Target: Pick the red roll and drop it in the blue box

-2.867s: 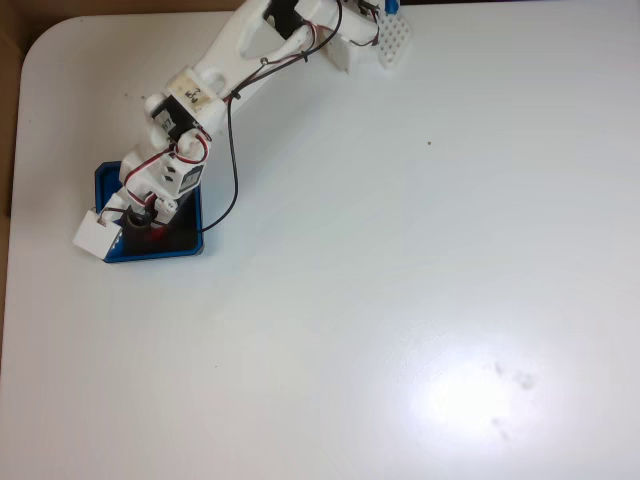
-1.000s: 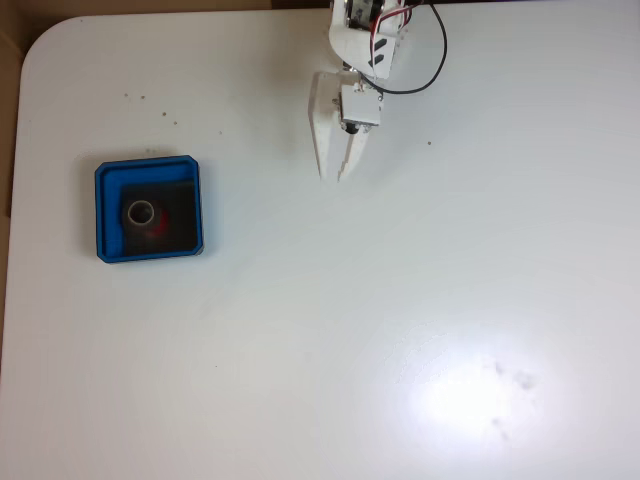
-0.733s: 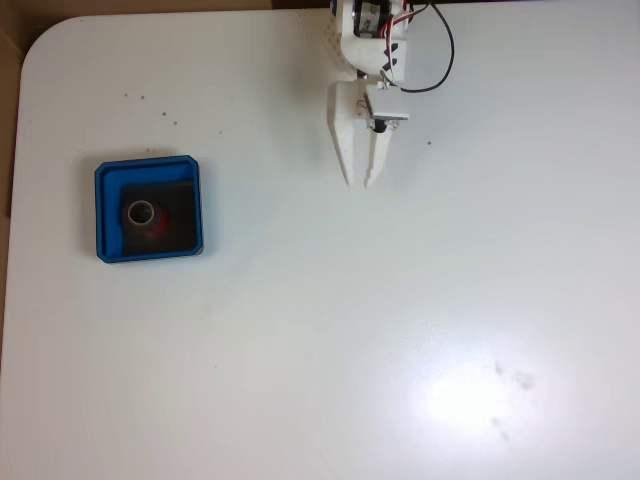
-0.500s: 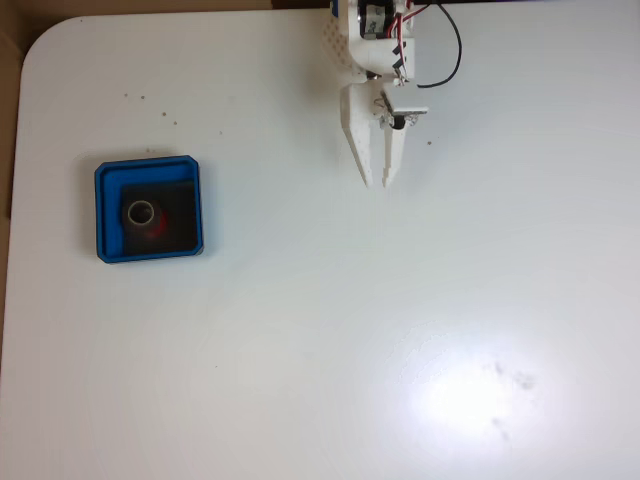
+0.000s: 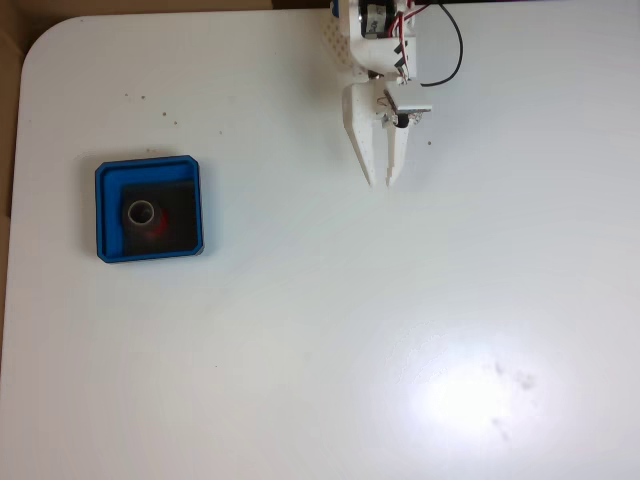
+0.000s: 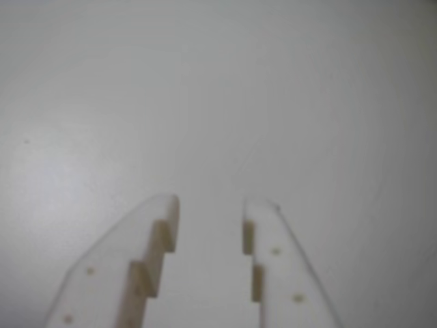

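In the fixed view the blue box (image 5: 149,209) sits at the left of the frame, a little above mid-height, on the white table (image 5: 400,330). The red roll (image 5: 142,213) lies inside it, on the black floor left of centre, its pale hollow core facing up and a trace of red showing at its lower right side. The white arm (image 5: 378,40) enters from the top edge, right of centre, with red and black wires looping off its right side. Its gripper (image 5: 381,183) points down the frame and hangs well apart from the box, over bare table. The two fingers lie close together with only a narrow gap between their tips, and nothing is between them. In the wrist view the gripper (image 6: 210,203) rises from the bottom edge; its two pale, stepped fingers (image 6: 150,246) stand parted by a modest gap, empty, with plain white table beyond them. A few small dark specks dot the table at the upper left of the fixed view.
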